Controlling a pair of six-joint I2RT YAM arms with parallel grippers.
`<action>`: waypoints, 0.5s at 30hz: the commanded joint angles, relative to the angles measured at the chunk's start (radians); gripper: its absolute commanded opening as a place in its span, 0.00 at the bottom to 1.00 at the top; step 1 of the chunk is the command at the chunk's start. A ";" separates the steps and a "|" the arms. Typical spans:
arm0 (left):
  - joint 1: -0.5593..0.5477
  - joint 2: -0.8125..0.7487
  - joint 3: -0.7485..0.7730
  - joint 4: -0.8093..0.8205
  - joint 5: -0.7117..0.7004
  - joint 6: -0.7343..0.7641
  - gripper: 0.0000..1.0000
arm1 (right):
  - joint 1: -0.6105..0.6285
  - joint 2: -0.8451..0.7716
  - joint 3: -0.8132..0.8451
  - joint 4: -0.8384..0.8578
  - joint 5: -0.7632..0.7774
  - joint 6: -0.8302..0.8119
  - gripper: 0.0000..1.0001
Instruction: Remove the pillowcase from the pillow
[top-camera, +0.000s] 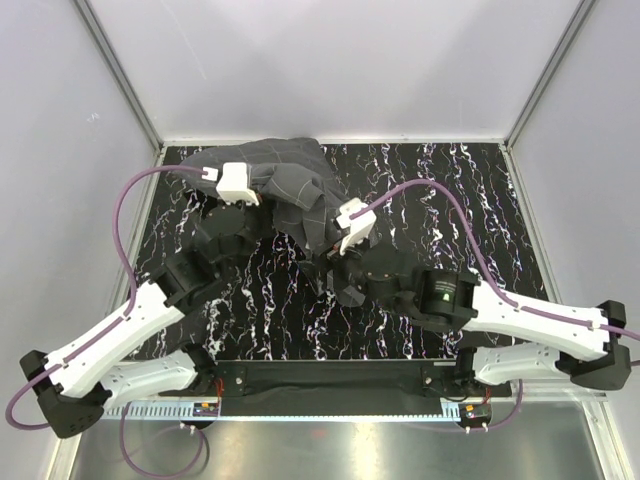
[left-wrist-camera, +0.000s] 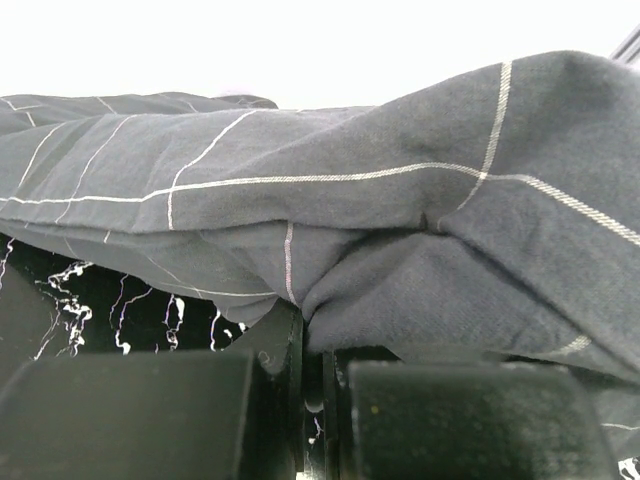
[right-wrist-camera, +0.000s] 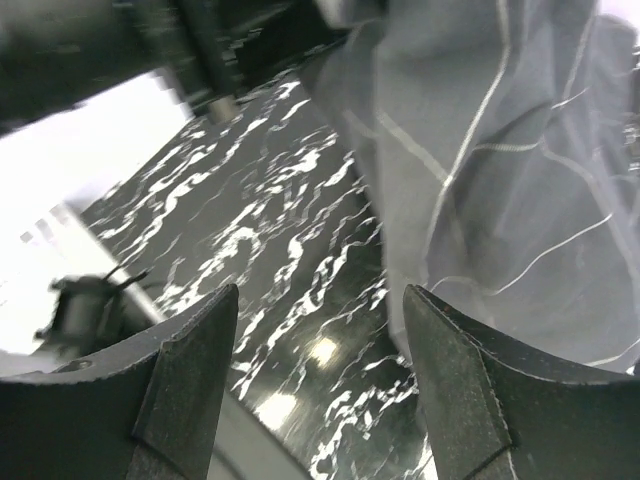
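Observation:
The dark charcoal pillowcase (top-camera: 292, 190) with its thin white grid hangs bunched from my left gripper above the table. My left gripper (top-camera: 262, 192) is at the pillowcase's left side. In the left wrist view it (left-wrist-camera: 305, 322) is shut on a fold of the pillowcase (left-wrist-camera: 400, 220). My right gripper (top-camera: 322, 268) is at the pillowcase's near right edge. In the right wrist view it (right-wrist-camera: 320, 345) is open and empty above the tabletop, with the pillowcase (right-wrist-camera: 500, 170) hanging just right of it. The pillow is not visible.
The black white-veined marble tabletop (top-camera: 420, 190) is enclosed by pale walls on the left, back and right. The left arm (right-wrist-camera: 110, 50) shows blurred at the top left of the right wrist view. The arm bases sit at the near edge.

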 joint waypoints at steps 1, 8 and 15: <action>0.003 -0.022 0.103 0.078 0.044 0.021 0.00 | 0.000 0.038 0.003 0.096 0.127 -0.047 0.74; 0.003 -0.068 0.096 0.059 0.074 0.001 0.00 | -0.003 0.113 0.015 0.145 0.203 -0.090 0.74; 0.003 -0.117 0.096 0.025 0.096 -0.010 0.00 | -0.044 0.180 0.029 0.107 0.280 -0.038 0.67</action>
